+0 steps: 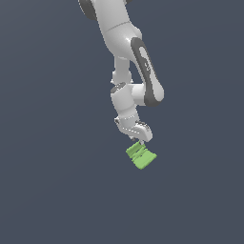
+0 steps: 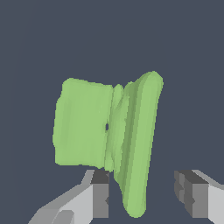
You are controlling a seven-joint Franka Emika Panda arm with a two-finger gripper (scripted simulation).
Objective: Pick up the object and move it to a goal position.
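The object (image 1: pixel 141 156) is a small light-green blocky piece with raised ridges and a groove, lying on the dark grey floor. My gripper (image 1: pixel 140 142) hangs right above it, its tips close to the object's upper edge. In the wrist view the object (image 2: pixel 87 127) fills the middle, and one long ridge runs down between the fingers. The gripper (image 2: pixel 142 197) is open. The fingertip (image 2: pixel 101 194) on one side stands close against that ridge, while the other fingertip (image 2: pixel 189 194) is well apart from it. Nothing is held.
A plain dark grey floor (image 1: pixel 52 190) surrounds the object on every side. No other objects, walls or edges show in either view. The white arm (image 1: pixel 125 52) reaches down from the top of the exterior view.
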